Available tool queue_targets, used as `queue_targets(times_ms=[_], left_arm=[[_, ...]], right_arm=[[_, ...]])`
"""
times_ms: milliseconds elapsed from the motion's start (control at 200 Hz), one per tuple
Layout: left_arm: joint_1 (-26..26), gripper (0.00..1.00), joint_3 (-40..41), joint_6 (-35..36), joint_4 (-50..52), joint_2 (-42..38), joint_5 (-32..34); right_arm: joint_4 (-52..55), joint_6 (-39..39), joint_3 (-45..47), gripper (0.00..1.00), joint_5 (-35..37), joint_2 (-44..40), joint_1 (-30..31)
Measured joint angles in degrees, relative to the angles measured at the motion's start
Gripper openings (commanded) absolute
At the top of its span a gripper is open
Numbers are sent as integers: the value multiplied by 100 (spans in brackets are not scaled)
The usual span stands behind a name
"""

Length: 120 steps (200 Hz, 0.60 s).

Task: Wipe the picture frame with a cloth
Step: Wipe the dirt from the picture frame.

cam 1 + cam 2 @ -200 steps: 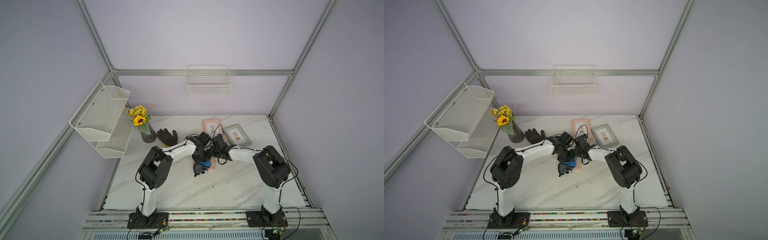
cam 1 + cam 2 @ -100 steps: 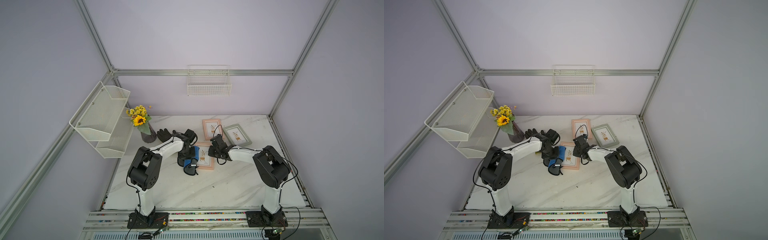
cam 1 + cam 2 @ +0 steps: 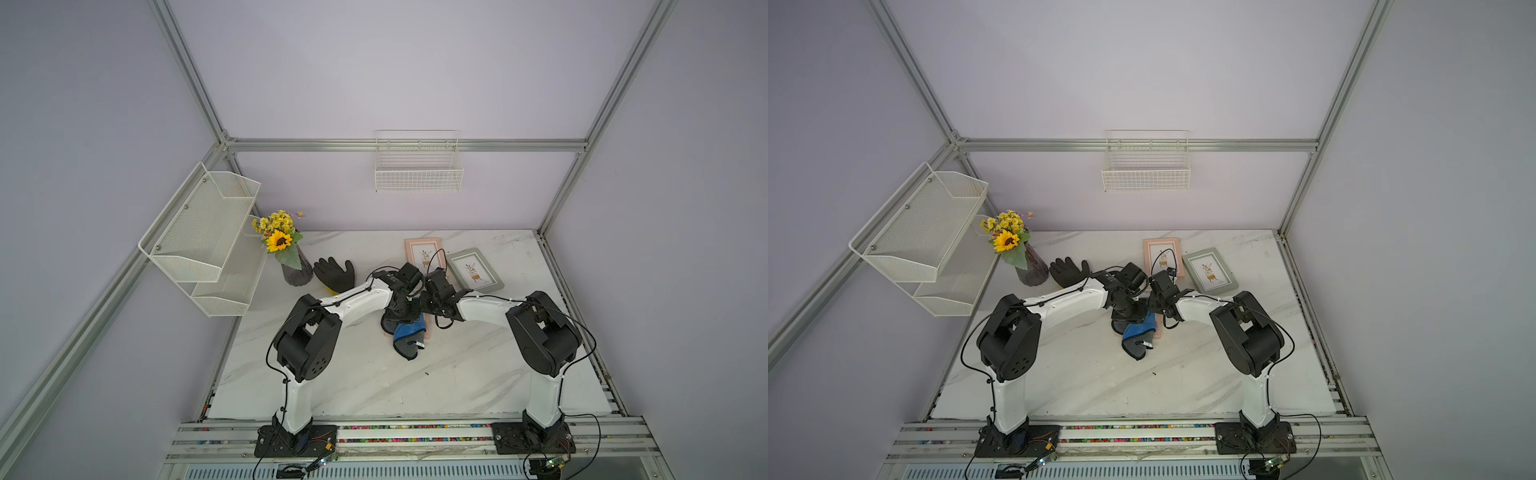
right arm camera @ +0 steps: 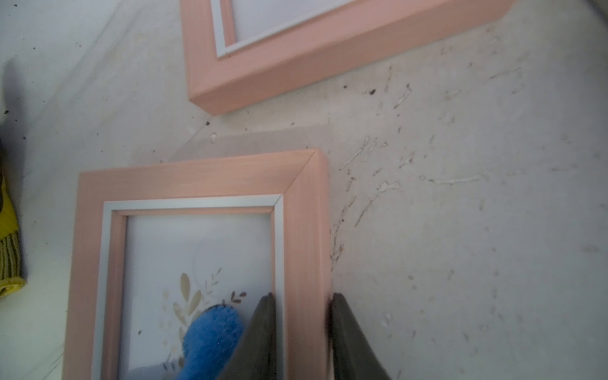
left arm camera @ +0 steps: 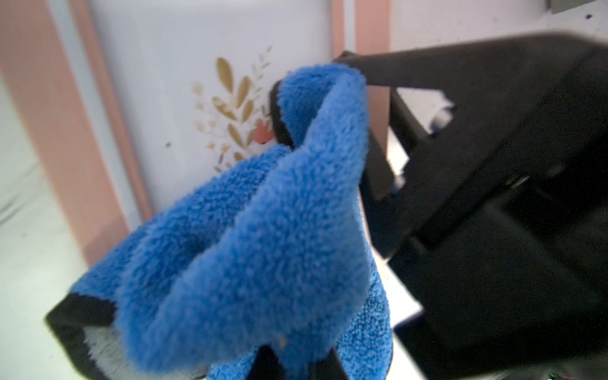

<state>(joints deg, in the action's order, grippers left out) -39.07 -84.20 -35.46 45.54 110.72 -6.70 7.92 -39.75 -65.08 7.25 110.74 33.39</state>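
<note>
In the top views my left arm point(image 3: 357, 301) stretches low across the table point(image 3: 332, 374), past the black glove point(image 3: 336, 272), with its wrist tipped down at mid-table. The left gripper point(image 3: 401, 316) is clamped tight on the cloth point(image 3: 409, 333), whose blue bunch and grey tail trail toward the near edge. From up there the picture frame point(image 3: 429, 329) is only a pink sliver beside the cloth.

The left wrist view fills that in. The cloth point(image 5: 256, 246) hangs bunched over the frame's glass, its tip over the leaf print.

The right wrist view gives what neither of those shows. The right gripper point(image 4: 301, 297) pinches the side rail of the picture frame point(image 4: 197, 179), one finger on the inner edge and one on the outer, jaws narrow. A second pink frame point(image 4: 296, 56) lies just beyond, apart from it.

My right arm point(image 3: 482, 309) mirrors the left: elbow folded high, forearm low, wrist meeting the left one over the frame.
</note>
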Motion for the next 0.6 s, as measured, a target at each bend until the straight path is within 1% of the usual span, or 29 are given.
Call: queue_targets(times_ms=[135, 265, 320, 390, 485, 600], left_arm=[[428, 1, 96, 170, 466, -599, 374], [984, 0, -341, 413, 896, -929, 927], [1152, 0, -632, 535, 970, -918, 1158], [1235, 0, -1010, 682, 1049, -804, 1314], [1224, 0, -1521, 833, 1036, -509, 1357], [1187, 0, -1759, 968, 798, -190, 1305]], right_arm=[[2, 0, 0, 29, 0, 0, 0], [2, 2, 0, 29, 0, 0, 0], [0, 0, 2, 29, 0, 0, 0], [2, 2, 2, 29, 0, 0, 0], [0, 2, 2, 29, 0, 0, 0], [0, 2, 2, 29, 0, 0, 0]])
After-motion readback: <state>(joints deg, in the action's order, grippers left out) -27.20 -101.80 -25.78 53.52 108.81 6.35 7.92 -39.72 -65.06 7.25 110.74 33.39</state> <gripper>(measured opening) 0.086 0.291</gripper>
